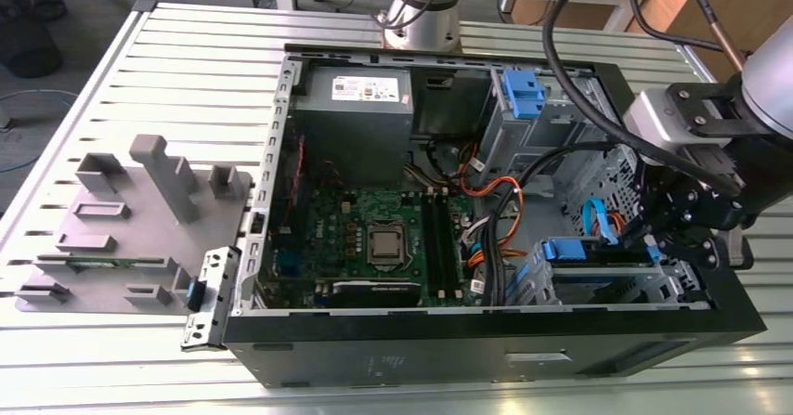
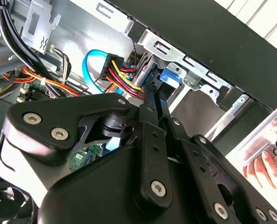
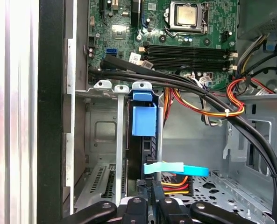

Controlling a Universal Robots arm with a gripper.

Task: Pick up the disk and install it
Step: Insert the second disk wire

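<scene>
The open computer case (image 1: 371, 359) lies on its side on a slatted metal table (image 1: 149, 81); take the case as the landmark. The gripper (image 1: 694, 239) hangs over the corner of the case nearest the exterior view's right, above the drive cage (image 1: 595, 280) that sits against the case's front wall; in both wrist views its black fingers (image 3: 152, 205) come together narrowly on the end of a dark upright piece, and how tightly they press I cannot tell for sure. The disk (image 3: 143, 140) stands on edge in a slot of that cage, its blue plastic rail tab (image 3: 143, 120) facing up beside an empty bay (image 3: 98, 140); the fingers touch its cabled end, where a light blue data cable (image 3: 175, 169) and red and yellow power wires (image 3: 173, 184) meet it. The motherboard (image 1: 371, 239) fills the case floor beyond the cage; a grey power-supply box (image 1: 357, 99) sits at the case's far end; a person's hand (image 2: 269, 163) rests just outside the case wall in the second wrist view
</scene>
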